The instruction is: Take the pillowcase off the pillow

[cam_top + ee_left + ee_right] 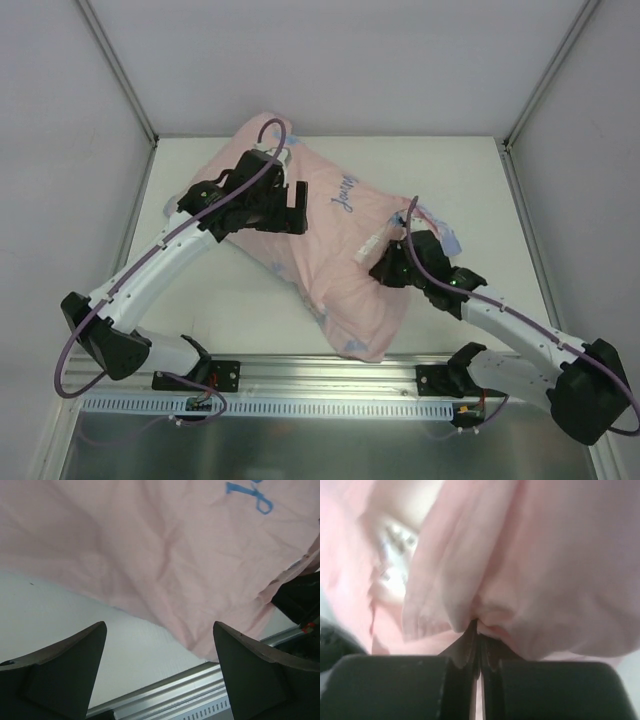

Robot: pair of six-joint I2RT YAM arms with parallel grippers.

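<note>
Two arms on it, but the stripping has barely begun by the look of things

Nearest: silver aluminium rail (330, 368) along the near edge of the white table (240, 310). The low corner of the pink fabric pillowcase with blue lettering (340, 275) ends right at the rail; can't tell if it touches

Right gripper (477, 625): jaws clamped on a bunched fold of the pink cover, with fabric pinched right at the tips in its wrist view. From above it sits at the cover's right edge, mid-length, beside a small white patch (372, 243). That could be a label or the pillow peeking out; too small to call

Left gripper (159, 627): jaws wide apart, nothing between them, hovering over the far-left half of the cover. Its camera looks across pink cloth to bare table and the rail. No fabric contact that I can see

Large plump white rectangular pillow: not seen directly. The cover looks filled and lies diagonally from far-left to near-right, so I judge the pillow is inside, fully or nearly

Status: one pinch on the cover is made, nothing is pulled off yet. Left to do: hold the pillow back, draw the cover off lengthwise, separate the two. Risk: the right pinch may have caught pillow as well as cover; can't tell
</note>
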